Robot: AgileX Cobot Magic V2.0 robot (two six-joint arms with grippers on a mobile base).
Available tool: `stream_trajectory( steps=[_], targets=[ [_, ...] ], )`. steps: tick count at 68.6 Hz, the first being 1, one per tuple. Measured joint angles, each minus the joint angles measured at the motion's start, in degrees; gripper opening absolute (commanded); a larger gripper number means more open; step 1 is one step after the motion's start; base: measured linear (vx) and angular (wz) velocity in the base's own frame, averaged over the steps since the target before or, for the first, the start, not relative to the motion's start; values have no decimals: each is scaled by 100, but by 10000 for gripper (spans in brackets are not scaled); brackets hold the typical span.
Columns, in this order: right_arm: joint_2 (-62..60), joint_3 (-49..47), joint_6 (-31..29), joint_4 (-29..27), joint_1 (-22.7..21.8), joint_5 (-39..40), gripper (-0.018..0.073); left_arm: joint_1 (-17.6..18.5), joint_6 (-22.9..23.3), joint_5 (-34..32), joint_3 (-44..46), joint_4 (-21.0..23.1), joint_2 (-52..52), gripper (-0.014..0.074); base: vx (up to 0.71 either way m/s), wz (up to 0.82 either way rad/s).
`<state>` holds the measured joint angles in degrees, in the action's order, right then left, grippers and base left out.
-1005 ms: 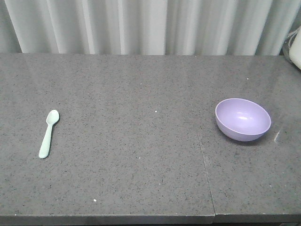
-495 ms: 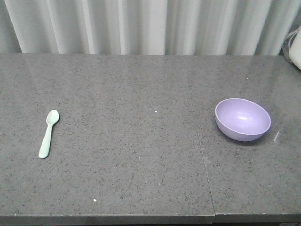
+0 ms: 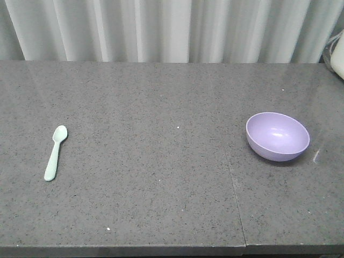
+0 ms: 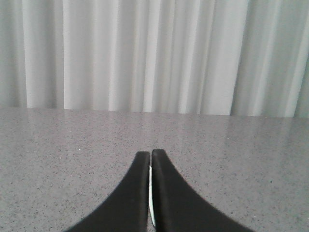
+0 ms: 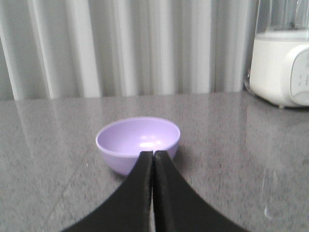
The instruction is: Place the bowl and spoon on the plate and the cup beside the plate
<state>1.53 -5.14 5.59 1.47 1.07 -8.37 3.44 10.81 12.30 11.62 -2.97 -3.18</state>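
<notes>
just ahead of the right gripper (image 5: 153, 153), fingers pressed together and empty, sits the bowl (image 5: 137, 137). nothing on the counter has moved over the last second, so i judge the task unstarted. left gripper (image 4: 150, 152) is likewise closed on nothing; the spoon (image 3: 55, 152) probably lies just below it. rest of the set is out of view. white appliance (image 5: 282, 67) stands far right of the right gripper, no obstruction.

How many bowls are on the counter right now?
1: a small lavender plastic bowl, upright at the right of the grey stone counter. No others show in any view.
</notes>
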Motion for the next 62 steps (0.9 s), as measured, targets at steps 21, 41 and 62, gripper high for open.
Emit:
stream_trajectory(
  steps=[21, 41, 62],
  targets=[
    [2143, -2797, 0, 71, 0, -2405, -11, 0, -131, 2826, 3211, 39, -2622, -6, 0, 0],
    [3955, -4124, 0, 71, 0, -4120, -11, 0, -192, 4607, 4630, 41, -4229, -6, 0, 0],
    [4598, -4214, 0, 54, 0, -4471, -11, 0, -195, 4869, 4658, 62, -4751, -6, 0, 0]
  ],
)
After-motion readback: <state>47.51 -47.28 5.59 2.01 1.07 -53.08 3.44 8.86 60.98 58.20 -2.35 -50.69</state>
